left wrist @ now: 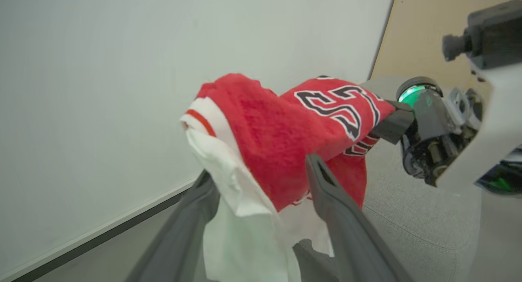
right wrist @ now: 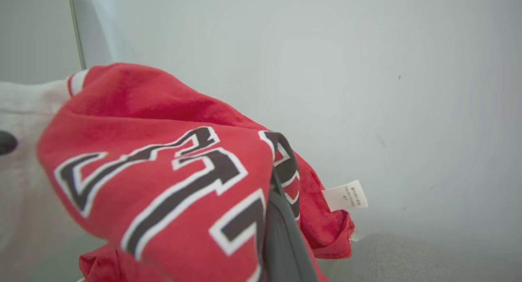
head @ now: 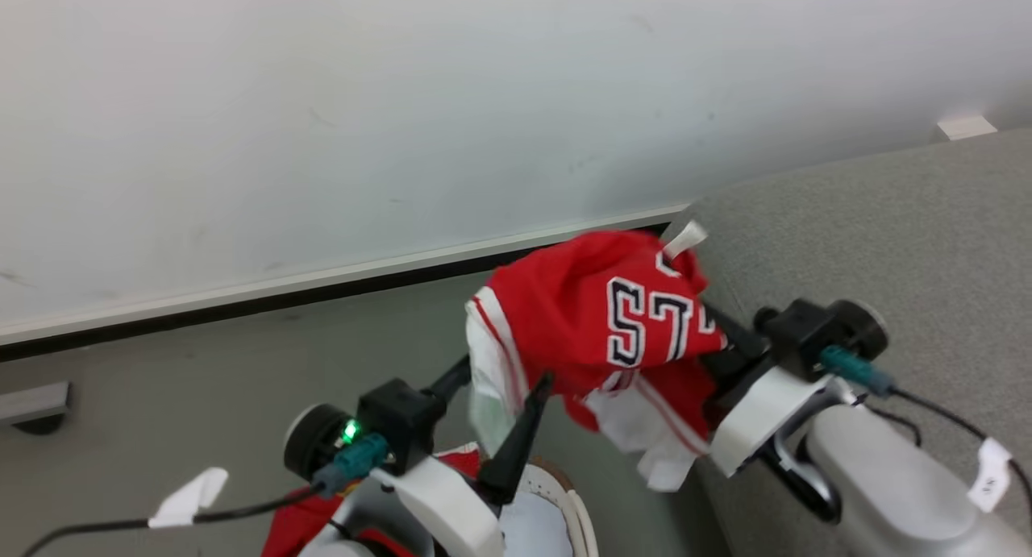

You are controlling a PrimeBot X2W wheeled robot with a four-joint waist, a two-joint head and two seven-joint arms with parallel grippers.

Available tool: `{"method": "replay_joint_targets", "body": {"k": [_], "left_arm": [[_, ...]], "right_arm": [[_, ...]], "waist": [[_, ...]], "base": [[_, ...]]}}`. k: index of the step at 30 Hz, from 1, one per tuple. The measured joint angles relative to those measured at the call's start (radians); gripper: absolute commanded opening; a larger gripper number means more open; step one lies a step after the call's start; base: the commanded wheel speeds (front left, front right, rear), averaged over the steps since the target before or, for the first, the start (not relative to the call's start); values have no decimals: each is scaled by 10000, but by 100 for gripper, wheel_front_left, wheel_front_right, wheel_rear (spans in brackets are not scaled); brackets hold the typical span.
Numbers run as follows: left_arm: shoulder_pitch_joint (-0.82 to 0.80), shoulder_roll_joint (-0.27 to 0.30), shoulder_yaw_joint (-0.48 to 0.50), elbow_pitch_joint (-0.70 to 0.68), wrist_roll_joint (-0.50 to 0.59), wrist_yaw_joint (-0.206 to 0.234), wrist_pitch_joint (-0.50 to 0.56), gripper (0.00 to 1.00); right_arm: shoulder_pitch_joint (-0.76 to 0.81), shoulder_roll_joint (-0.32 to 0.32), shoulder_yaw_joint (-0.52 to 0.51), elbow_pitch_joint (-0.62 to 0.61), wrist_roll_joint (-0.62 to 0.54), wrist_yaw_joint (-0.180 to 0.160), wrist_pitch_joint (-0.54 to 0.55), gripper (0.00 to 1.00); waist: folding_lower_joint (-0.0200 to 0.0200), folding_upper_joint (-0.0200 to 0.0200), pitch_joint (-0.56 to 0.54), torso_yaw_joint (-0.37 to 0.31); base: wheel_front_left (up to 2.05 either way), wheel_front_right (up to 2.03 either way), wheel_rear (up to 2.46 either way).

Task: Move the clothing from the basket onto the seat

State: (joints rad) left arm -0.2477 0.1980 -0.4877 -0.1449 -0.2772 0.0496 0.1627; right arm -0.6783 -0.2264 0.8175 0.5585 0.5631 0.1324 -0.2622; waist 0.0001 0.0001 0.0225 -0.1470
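A red jersey point(head: 597, 315) with white bands and dark-and-white numbers hangs in the air by the grey seat's point(head: 887, 234) near corner. My right gripper point(head: 713, 339) is shut on its right side, the fingertips buried in the cloth; the left wrist view shows that grip point(left wrist: 387, 125). My left gripper point(head: 501, 377) is open, its fingers point(left wrist: 326, 184) spread on either side of the hanging white part point(left wrist: 240, 208). The basket's point(head: 574, 500) brown-edged white rim peeks out at the bottom, with more red clothing point(head: 294, 521) beside my left arm.
A white wall point(head: 403, 122) with a pale baseboard point(head: 242, 287) runs behind, with grey floor point(head: 201, 380) below it. Cables with white tags point(head: 189, 496) trail from both wrists. A grey object point(head: 32, 404) sits at the far left, by the wall.
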Motion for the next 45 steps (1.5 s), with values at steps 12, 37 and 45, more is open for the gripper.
{"method": "replay_joint_targets", "body": {"k": [12,37,45], "left_arm": [[298,-489,-581,1106,163,29,-1277,100],[-1870,-886,-1496,1304,769,-600,-1101,100],[-4227,-1051,-1751,1260,1333,-1110,-702,100]], "right_arm": [[-127,-1553,-1496,-1093,428,0,-2,0],[83,-2219,-5785,-1480,21,-2,52,0],[-2466,-2700,-8784,-803,-702,-2,12,0]], "waist": [[0,0,153,-848],[0,0,2300,-2830],[2,0,4591,-2197]], "base": [[0,0,0],[0,0,0],[0,0,0]]}}
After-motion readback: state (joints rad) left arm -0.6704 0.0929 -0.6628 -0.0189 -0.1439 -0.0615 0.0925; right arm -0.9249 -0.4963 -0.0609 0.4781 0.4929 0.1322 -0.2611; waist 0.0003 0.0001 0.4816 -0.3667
